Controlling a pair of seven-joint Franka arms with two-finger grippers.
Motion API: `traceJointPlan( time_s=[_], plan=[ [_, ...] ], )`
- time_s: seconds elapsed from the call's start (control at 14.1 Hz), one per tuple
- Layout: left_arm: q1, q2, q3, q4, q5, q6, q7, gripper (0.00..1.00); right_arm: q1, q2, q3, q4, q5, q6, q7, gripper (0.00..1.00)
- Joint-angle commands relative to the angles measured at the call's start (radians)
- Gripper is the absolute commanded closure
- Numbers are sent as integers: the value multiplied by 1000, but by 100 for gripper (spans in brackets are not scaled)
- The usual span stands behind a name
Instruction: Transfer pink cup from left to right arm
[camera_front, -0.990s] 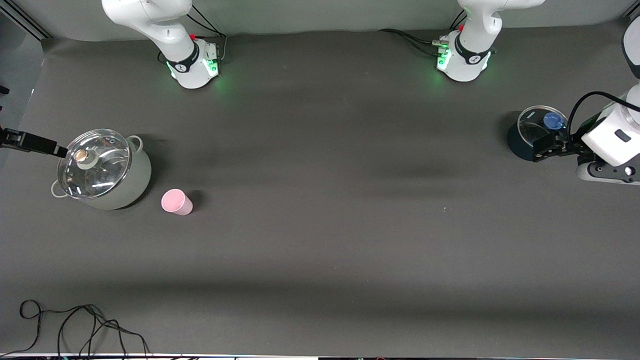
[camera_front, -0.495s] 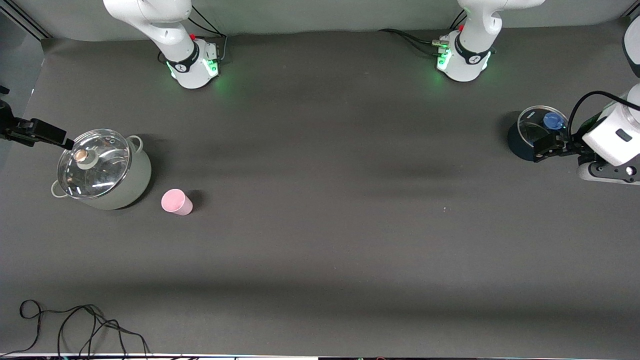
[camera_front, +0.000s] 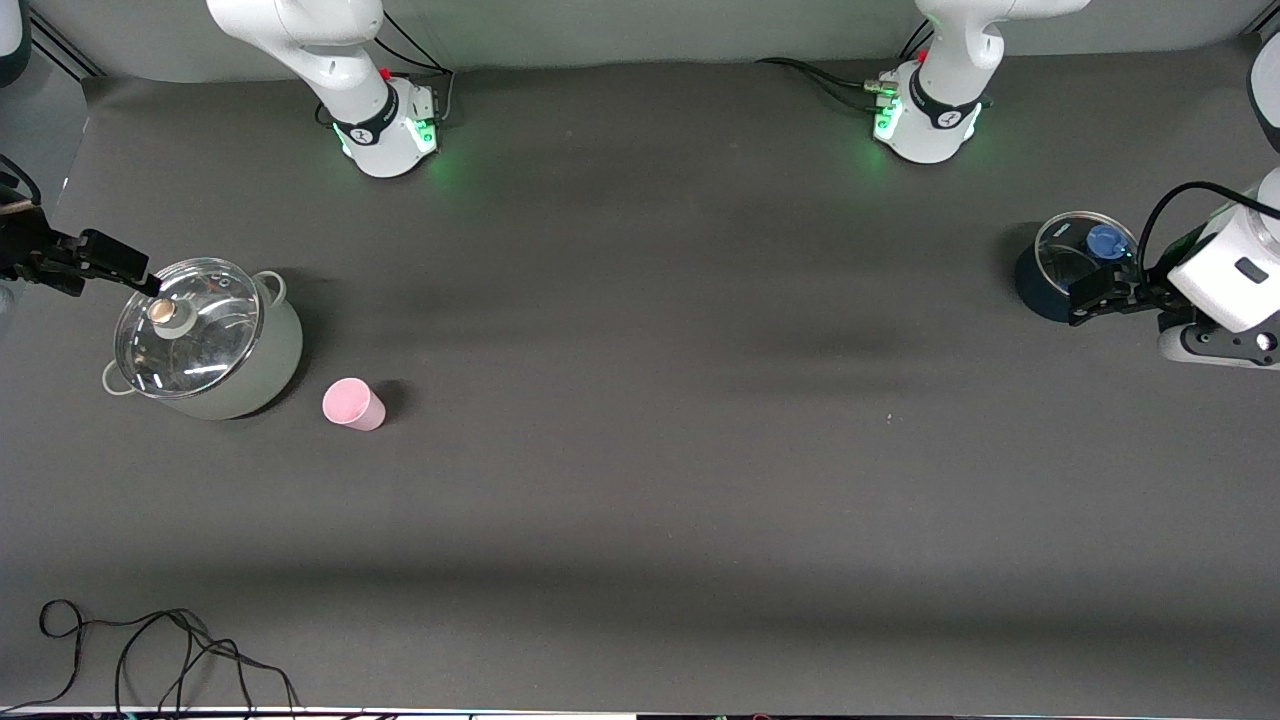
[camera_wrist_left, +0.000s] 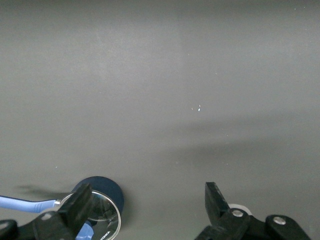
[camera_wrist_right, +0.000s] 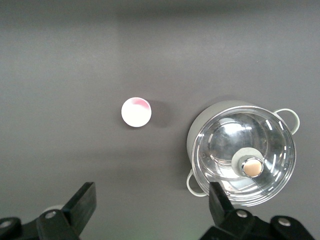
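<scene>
The pink cup (camera_front: 352, 404) stands upright on the dark table, beside the grey pot (camera_front: 270, 365) and a little nearer to the front camera. It also shows in the right wrist view (camera_wrist_right: 136, 112). My right gripper (camera_front: 125, 265) is open and empty, over the edge of the grey pot's glass lid at the right arm's end of the table; in its wrist view its jaws (camera_wrist_right: 151, 200) stand wide apart. My left gripper (camera_front: 1085, 295) is open and empty beside a dark blue pot (camera_front: 1040, 285); its wrist view shows the jaws (camera_wrist_left: 148, 200) wide apart.
The grey pot's glass lid (camera_wrist_right: 245, 155) has a round knob. The dark blue pot has a glass lid with a blue knob (camera_front: 1105, 240) and shows in the left wrist view (camera_wrist_left: 107, 187). A black cable (camera_front: 150, 650) lies near the table's front edge.
My right gripper has shifted a little away from the front camera, along the edge of the grey pot's lid. The left gripper and the pink cup have stayed put.
</scene>
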Motion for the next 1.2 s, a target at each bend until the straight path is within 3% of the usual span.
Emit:
traceJointPlan(
  time_s=[0.0, 0.35, 1.13],
  plan=[
    [-15, 7, 12, 21, 5, -13, -25, 0, -6, -12, 10, 0, -17, 19, -24, 0],
    [-15, 8, 12, 21, 8, -9, -44, 0, -6, 54, 25, 95, -7, 34, -12, 0],
    [-14, 8, 10, 21, 8, -10, -44, 0, 31, 75, 39, 100, -7, 24, -12, 0]
  ],
)
